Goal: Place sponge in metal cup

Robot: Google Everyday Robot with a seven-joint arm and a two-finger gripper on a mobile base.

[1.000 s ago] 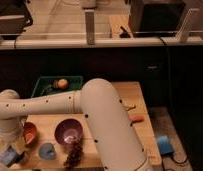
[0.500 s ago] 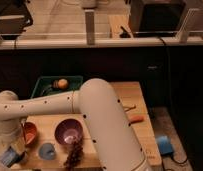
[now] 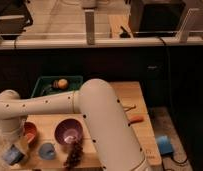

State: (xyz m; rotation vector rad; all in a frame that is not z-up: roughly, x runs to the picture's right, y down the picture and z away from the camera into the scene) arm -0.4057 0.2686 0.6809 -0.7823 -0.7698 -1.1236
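Observation:
The sponge [image 3: 12,155], a small blue block, is at the lower left, level with the table's left edge. My gripper [image 3: 17,146] hangs at the end of the white arm [image 3: 55,105] right over it and looks shut on it. The metal cup [image 3: 47,151], small, round and grey-blue, stands on the wooden table [image 3: 120,100] just right of the gripper and the sponge, a short gap away.
An orange bowl [image 3: 30,131] sits behind the gripper and a purple bowl [image 3: 69,133] right of it. Dark grapes [image 3: 74,154] lie beside the cup. A green tray [image 3: 52,82] holds an orange fruit [image 3: 61,83]. A brighter blue box [image 3: 165,145] lies off the table at right.

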